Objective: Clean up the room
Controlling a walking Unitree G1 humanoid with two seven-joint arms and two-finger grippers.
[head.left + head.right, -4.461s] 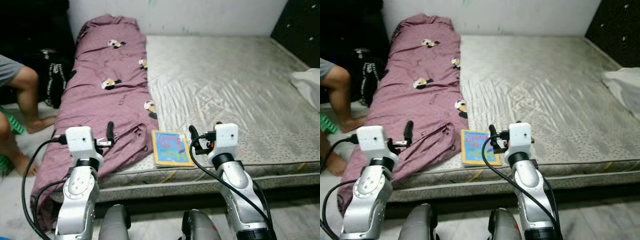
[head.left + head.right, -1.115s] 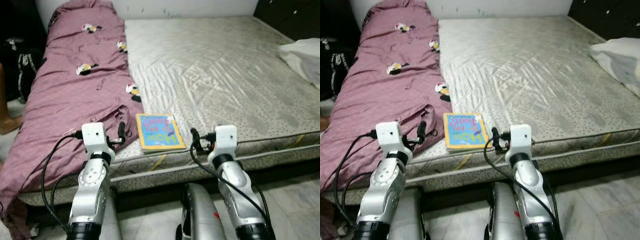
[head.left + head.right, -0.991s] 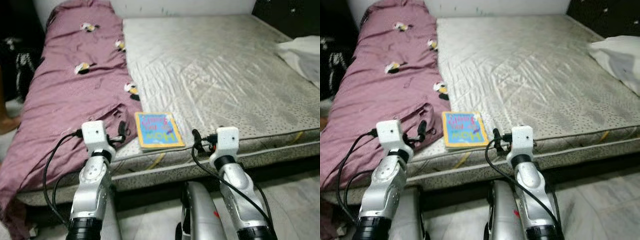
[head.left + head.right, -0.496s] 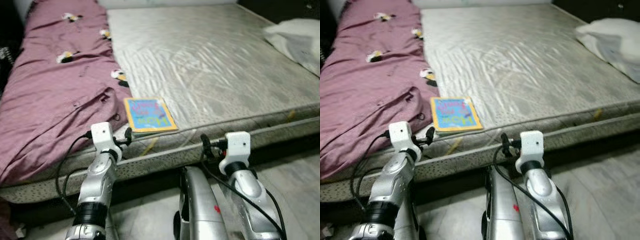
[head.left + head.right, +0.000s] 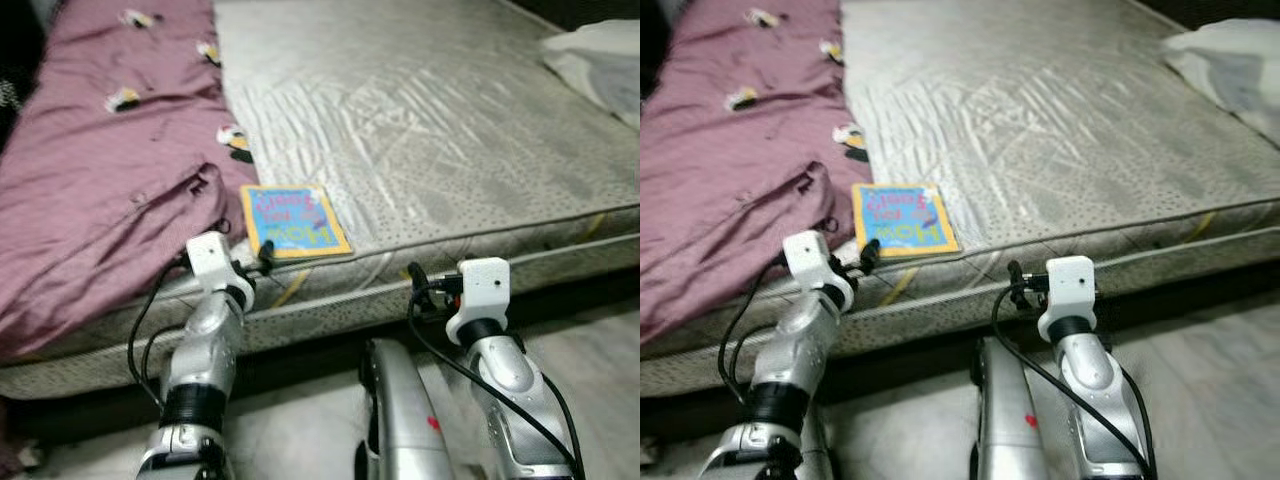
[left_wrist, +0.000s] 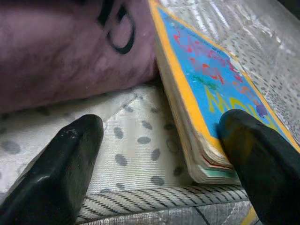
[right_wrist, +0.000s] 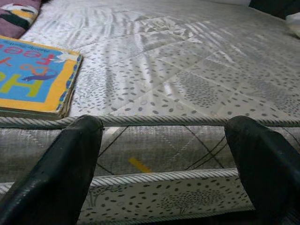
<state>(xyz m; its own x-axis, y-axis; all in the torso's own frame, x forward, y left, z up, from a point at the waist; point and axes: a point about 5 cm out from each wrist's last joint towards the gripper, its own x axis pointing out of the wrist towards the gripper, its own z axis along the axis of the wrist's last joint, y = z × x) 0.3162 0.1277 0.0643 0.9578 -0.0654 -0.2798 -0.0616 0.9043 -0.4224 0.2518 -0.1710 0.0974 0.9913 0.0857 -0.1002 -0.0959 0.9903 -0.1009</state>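
Mattress (image 5: 450,140) edge: book (image 5: 294,220) just ahead of the left gripper (image 5: 262,262) (fingers spread).

Head stereo pair looks forward and down over the bed (image 5: 450,140). Left wrist camera sits very close at the book (image 6: 206,89); right wrist camera faces the mattress edge, book shared.

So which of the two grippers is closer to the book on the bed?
The left gripper: its open fingers sit at the corner of the colourful book, beside the purple blanket. The right gripper is at the mattress edge, apart from it.
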